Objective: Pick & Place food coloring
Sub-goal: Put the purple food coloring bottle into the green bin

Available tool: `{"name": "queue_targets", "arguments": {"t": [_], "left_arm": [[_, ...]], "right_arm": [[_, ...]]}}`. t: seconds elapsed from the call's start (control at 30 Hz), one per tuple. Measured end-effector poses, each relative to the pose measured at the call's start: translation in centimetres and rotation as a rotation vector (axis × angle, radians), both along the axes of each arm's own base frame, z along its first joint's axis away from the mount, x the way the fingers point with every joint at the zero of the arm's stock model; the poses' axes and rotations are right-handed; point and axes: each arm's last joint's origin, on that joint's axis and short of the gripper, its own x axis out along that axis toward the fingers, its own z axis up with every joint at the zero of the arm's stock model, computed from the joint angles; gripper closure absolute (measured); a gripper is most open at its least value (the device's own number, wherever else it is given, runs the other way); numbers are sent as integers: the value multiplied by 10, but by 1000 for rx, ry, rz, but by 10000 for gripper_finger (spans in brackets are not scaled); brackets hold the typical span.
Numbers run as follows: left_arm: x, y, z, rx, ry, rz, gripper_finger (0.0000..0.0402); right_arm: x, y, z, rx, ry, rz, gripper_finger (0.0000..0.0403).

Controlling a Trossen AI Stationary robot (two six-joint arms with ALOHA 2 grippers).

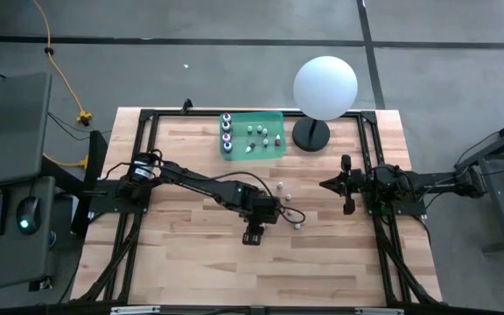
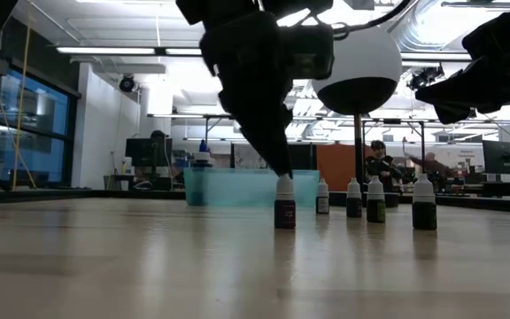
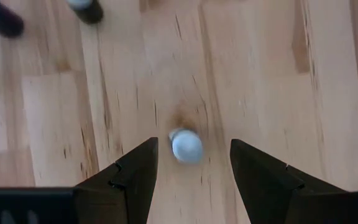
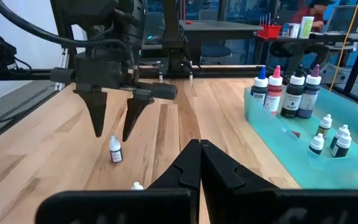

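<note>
A small food coloring bottle (image 3: 186, 146) with a white cap and dark body stands upright on the wooden table (image 1: 191, 262). My left gripper (image 3: 191, 171) points steeply down over it, open, one finger on each side of the cap with a gap on both sides. The right wrist view shows that gripper (image 4: 112, 134) just above the bottle (image 4: 115, 151). In the low view the bottle (image 2: 284, 204) stands under the dark fingers. My right gripper (image 4: 199, 155) waits shut and level at the table's right side (image 1: 326, 184).
Several more small bottles (image 1: 297, 213) (image 2: 375, 200) stand loose on the table to the right of the left gripper. A green tray (image 1: 274, 118) at the far edge holds several bottles. A white sphere lamp (image 1: 325, 86) on a black base stands beside it.
</note>
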Motion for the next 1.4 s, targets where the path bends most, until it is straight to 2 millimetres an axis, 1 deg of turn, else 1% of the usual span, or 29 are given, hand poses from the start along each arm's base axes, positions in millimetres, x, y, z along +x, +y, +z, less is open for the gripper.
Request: {"name": "queue_targets", "arguments": {"t": [0.07,0.13,0.23,0.5,1.17,1.27,1.4], "left_arm": [[3,0,-4,0,-4,0,205],[0,0,-8,13,27,4,205],[3,0,-7,18,-1,9,205],[3,0,-16,23,34,8,205],[5,-1,-15,4,22,13,205],[5,-1,-15,6,20,15,219],[5,-1,-15,4,21,13,257]], "right_arm": [[0,0,0,0,1,0,402],[0,0,0,0,0,0,402],[0,0,0,0,0,0,402],[0,0,0,0,0,0,402],[0,0,0,0,0,0,402],[0,0,0,0,1,0,402],[0,0,0,0,1,0,402]]}}
